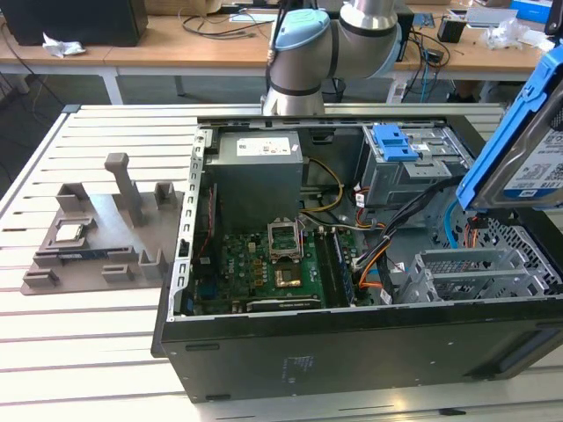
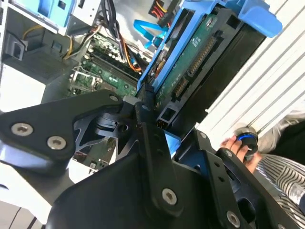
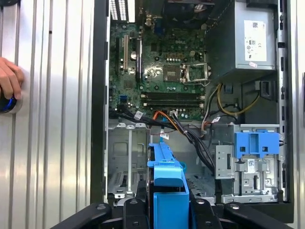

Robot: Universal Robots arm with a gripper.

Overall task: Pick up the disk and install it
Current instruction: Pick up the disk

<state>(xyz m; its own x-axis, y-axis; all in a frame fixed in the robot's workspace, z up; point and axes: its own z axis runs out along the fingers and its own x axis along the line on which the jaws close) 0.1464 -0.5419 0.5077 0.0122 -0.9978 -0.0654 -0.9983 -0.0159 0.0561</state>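
Closest to the exterior camera, the disk hangs in the air at the exterior view's right edge. It is tilted, its blue carrier framing a white-and-blue label, and it sits above the open computer case without touching it.

From the exterior view's left, a grey fixture plate lies on the slatted white desk, with a small square chip seated in it. Next comes the case, lying on its side with the lid off. Inside are a green motherboard and, behind it, a grey power supply. Further right stands a grey metal cage with a blue latch on top. Nearer the camera is an open-framed drive bay (below the raised disk in this view).

In both wrist views the black pincer is closed on the disk's blue carrier, one finger on each side. A person's hand rests on a blue-ringed knob on the desk beside the case.
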